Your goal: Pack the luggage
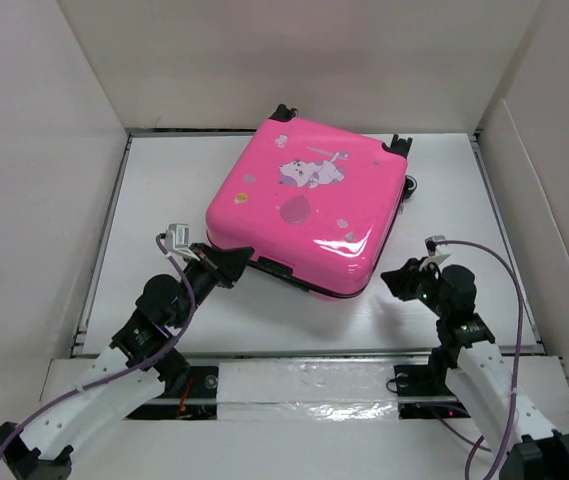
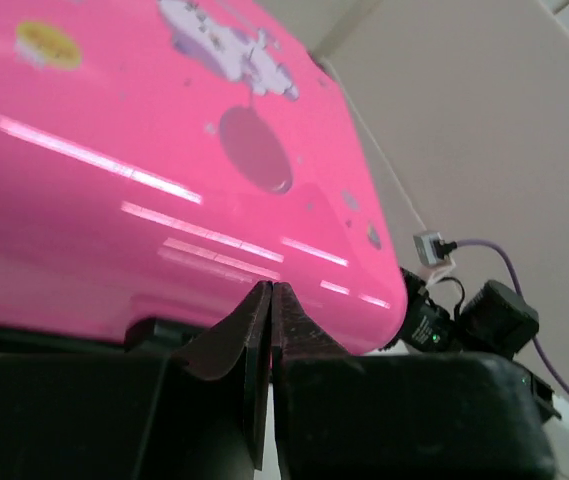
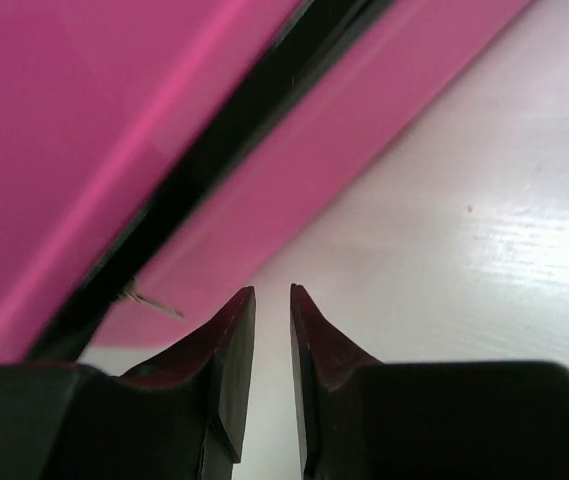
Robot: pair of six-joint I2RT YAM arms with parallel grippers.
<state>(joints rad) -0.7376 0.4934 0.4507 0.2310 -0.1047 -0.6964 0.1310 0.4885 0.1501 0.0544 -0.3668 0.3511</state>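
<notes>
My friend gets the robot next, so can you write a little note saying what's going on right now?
Left gripper: shut, nothing in it, tips at the near-left edge of the luggage.
Right gripper: slightly open, nothing in it, just off the luggage's near-right corner, over the table.
Luggage: closed, lying flat on the table, cartoon side up.
Done: the lid is down.
Left: what is inside is hidden, so check it, and check that the seam is fastened all round.

One pink luggage [image 1: 304, 205], two robot arms [image 1: 114, 375] [image 1: 484, 360], one white table [image 1: 164, 190]
</notes>
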